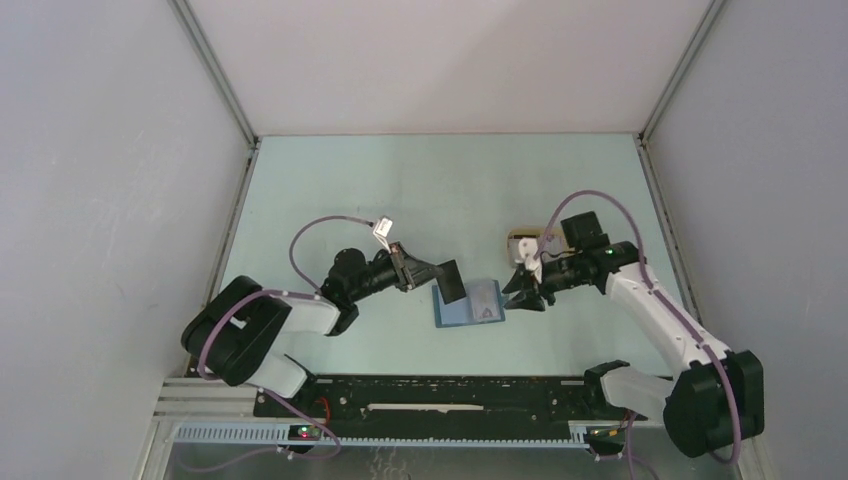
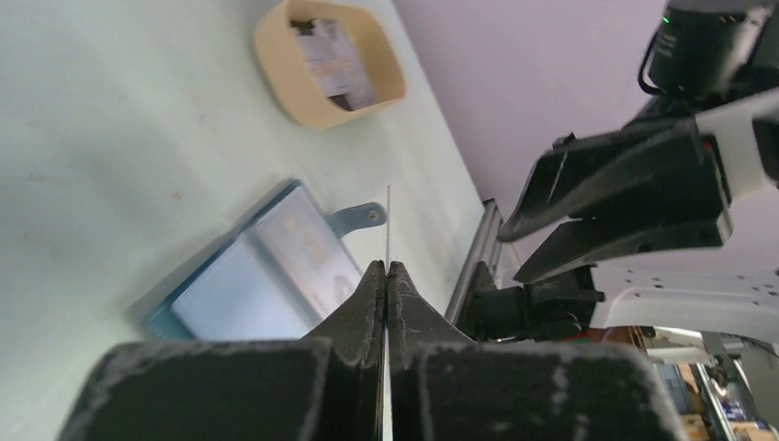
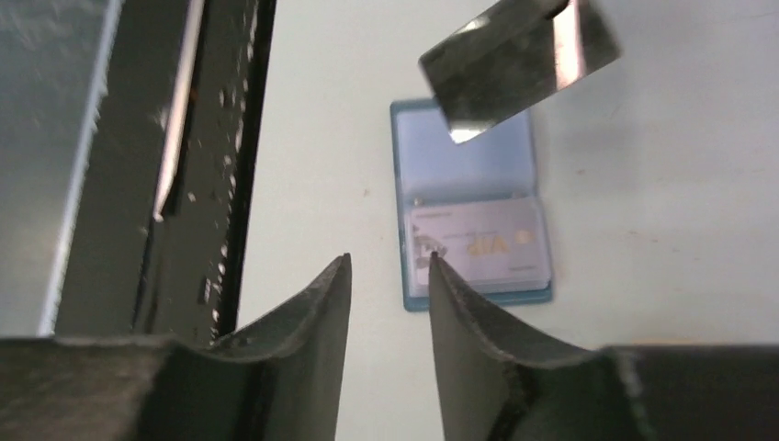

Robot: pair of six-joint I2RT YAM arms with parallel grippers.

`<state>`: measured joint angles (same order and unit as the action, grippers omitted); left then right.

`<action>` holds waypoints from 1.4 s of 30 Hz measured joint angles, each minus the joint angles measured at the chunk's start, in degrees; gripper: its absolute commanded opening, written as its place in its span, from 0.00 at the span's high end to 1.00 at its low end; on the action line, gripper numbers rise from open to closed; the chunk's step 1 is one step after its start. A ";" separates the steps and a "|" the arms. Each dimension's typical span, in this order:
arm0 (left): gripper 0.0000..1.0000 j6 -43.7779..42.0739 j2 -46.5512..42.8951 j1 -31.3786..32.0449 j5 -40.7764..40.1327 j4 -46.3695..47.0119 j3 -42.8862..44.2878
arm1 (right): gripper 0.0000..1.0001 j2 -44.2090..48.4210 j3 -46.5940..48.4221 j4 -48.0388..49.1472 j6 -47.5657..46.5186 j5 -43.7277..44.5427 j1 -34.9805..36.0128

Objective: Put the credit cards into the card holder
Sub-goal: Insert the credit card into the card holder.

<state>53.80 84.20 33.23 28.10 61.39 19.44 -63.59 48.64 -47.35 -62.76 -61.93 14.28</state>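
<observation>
On the pale green bench (image 1: 400, 180): one teal-blue folding card holder (image 1: 470, 303), open and flat between the two arms, and one beige oval tray (image 1: 513, 240) behind the right arm. Credit cards: one whitish-grey card (image 3: 478, 243) sits in the holder's pocket on the right-arm side. One dark glossy card (image 1: 450, 280) is in the air over the other half, pinched in the left gripper (image 1: 425, 272), whose fingers are pressed together on it. More printed cards (image 2: 331, 50) lie in the tray, count unclear. Right gripper (image 1: 525, 297) hovers just beside the holder, fingers spread, nothing between them. View differences: top view hides part of the tray behind the right arm. Left wrist view shows the tray's contents and the holder's snap tab (image 2: 363, 216), but shows the held card only as a thin edge. Right wrist view shows that card's broad face and the pocketed card's print; the tray falls outside it.
</observation>
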 measured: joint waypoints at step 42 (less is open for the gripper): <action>1.00 8.74 21.05 3.56 -7.23 10.40 1.66 | 0.80 -20.17 -3.69 15.43 -4.44 37.70 20.81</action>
<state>62.54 105.25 36.80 20.86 71.79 21.10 -83.77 44.95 -31.92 -67.20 -24.23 35.09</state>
